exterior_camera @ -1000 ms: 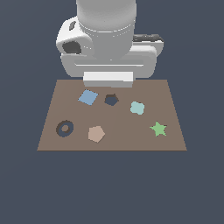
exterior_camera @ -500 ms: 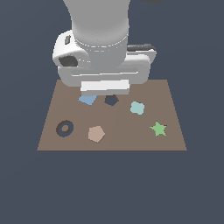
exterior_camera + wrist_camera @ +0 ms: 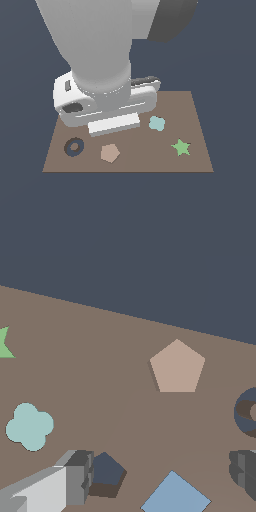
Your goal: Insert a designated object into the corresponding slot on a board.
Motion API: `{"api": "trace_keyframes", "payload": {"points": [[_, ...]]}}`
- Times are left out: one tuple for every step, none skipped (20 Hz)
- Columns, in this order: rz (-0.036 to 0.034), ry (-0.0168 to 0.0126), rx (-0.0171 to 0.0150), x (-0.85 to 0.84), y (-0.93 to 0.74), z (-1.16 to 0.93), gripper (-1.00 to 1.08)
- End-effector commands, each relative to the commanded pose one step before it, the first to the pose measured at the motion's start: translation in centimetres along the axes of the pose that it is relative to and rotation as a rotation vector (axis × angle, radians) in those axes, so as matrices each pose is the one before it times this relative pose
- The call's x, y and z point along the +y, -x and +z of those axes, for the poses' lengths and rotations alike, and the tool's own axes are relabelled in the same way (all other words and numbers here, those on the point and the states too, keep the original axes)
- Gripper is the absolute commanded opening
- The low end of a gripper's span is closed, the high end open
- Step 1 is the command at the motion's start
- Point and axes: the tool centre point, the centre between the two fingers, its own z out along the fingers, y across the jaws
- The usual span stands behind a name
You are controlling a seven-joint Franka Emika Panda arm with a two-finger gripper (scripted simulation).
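The pale tan pentagon piece lies flat on the brown board near its front edge, and shows in the wrist view. The navy pentagon slot shows only in the wrist view, right beside one finger; in the exterior view the arm's hand hides it. My gripper is open and empty, with its fingers wide apart above the board. The pentagon piece lies apart from the gripper, on the side towards the board's front edge.
A light-blue square lies next to the slot, between the fingers. A teal clover, a green star and a dark ring also lie on the board. The dark floor surrounds the board.
The hand has come down and forward over the board. It now hides the blue square and the navy slot in the exterior view. The pieces have not moved.
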Motion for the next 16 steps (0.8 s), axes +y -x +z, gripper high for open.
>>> {"api": "trace_keyframes", "payload": {"points": [[-0.06347, 0.00317, 0.00344, 0.845, -1.043, 1.116, 1.00], [-0.02471, 0.00131, 0.00136, 0.334, -0.418, 0.429, 1.00], [-0.02360, 0.00126, 0.00129, 0.319, -0.401, 0.408, 1.00], [-0.02245, 0.00121, 0.00123, 0.302, -0.384, 0.387, 1.00], [-0.02125, 0.00116, 0.00116, 0.284, -0.366, 0.365, 1.00], [-0.02001, 0.00110, 0.00109, 0.266, -0.346, 0.342, 1.00], [-0.01873, 0.00104, 0.00102, 0.250, -0.326, 0.319, 1.00], [-0.01747, 0.00097, 0.00095, 0.230, -0.307, 0.296, 1.00], [-0.01616, 0.00090, 0.00087, 0.212, -0.286, 0.272, 1.00], [-0.01481, 0.00083, 0.00079, 0.194, -0.265, 0.248, 1.00], [-0.01349, 0.00076, 0.00072, 0.174, -0.243, 0.225, 1.00], [-0.01218, 0.00069, 0.00065, 0.157, -0.221, 0.202, 1.00], [-0.01091, 0.00062, 0.00058, 0.141, -0.199, 0.180, 1.00], [-0.00969, 0.00055, 0.00051, 0.124, -0.178, 0.159, 1.00], [-0.00852, 0.00048, 0.00045, 0.107, -0.159, 0.139, 1.00], [-0.00732, 0.00041, 0.00038, 0.093, -0.138, 0.119, 1.00]]}}
